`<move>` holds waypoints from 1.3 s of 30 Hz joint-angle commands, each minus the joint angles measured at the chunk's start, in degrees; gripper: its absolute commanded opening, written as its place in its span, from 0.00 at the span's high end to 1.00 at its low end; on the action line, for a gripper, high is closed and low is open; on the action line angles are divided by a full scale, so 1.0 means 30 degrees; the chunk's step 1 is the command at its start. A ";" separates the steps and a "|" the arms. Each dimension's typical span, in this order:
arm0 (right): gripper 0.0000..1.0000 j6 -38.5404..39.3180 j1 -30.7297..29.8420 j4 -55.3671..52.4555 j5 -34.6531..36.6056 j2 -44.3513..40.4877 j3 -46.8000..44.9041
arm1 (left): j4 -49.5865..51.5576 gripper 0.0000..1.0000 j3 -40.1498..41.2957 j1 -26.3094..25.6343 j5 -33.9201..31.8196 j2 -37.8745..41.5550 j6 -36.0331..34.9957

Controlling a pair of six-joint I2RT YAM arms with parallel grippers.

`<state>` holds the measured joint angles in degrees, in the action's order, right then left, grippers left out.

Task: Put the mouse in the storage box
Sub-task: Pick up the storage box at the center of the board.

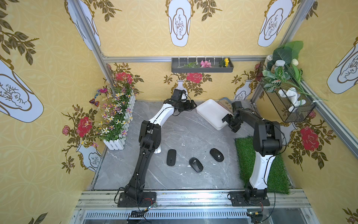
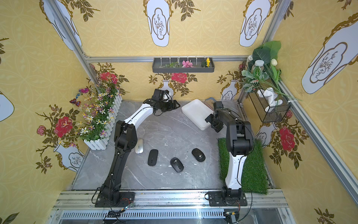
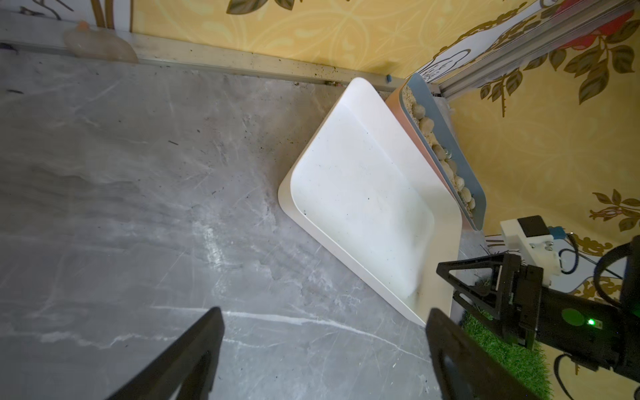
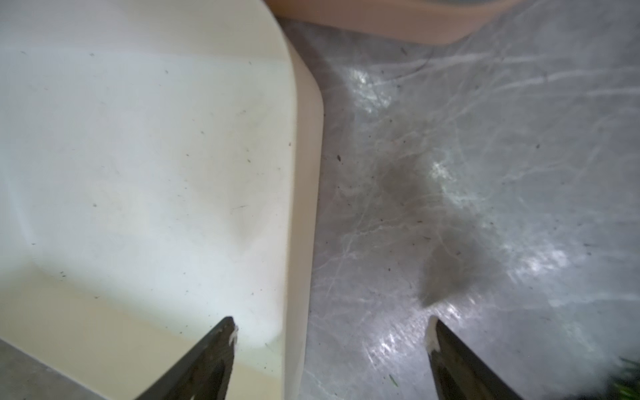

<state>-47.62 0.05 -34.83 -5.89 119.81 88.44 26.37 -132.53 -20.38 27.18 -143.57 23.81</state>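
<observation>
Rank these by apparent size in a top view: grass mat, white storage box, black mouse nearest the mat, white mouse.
Largest first:
grass mat
storage box
then the black mouse and white mouse, too alike to rank.

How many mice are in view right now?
4. Left black mouse, middle black mouse, right black mouse and white mouse beside the left arm, all on the table, near the front. Storage box holds none; none seem hidden.

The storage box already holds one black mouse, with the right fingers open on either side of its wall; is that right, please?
Not quite: the storage box is empty, as the left wrist view shows. The right fingers do stand open on either side of its wall.
</observation>
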 commanded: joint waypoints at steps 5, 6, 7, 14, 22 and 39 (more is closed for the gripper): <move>0.36 0.0494 -0.0195 -0.0776 -0.0020 0.1283 0.1272 | 0.0440 0.07 -0.0260 -0.0018 -0.1529 -0.0453 0.0141; 0.37 0.0591 -0.0263 -0.0940 0.0176 0.1313 0.1349 | 0.0618 0.08 -0.0277 -0.0015 -0.1667 -0.0382 -0.0055; 0.36 0.0682 -0.0332 -0.1105 0.0380 0.1365 0.1476 | 0.0806 0.08 -0.0239 -0.0014 -0.1698 -0.0305 -0.0260; 0.76 0.2533 -0.1187 -0.1574 0.1435 0.1214 0.1659 | -0.0293 0.07 0.3238 0.0236 -0.2591 0.3445 -0.1455; 0.98 0.5047 -0.2782 -0.2169 0.2958 0.0469 0.1800 | -0.1573 0.07 0.8357 0.1388 -0.3388 0.9020 -0.1127; 1.00 1.0081 -0.7254 -0.0493 0.0178 -0.0842 0.1580 | -0.5154 0.00 2.4269 0.2359 -0.4119 2.0896 -0.0541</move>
<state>-18.94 -21.43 -38.74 -3.16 117.78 93.71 13.43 -65.47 -13.08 17.39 -85.43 21.32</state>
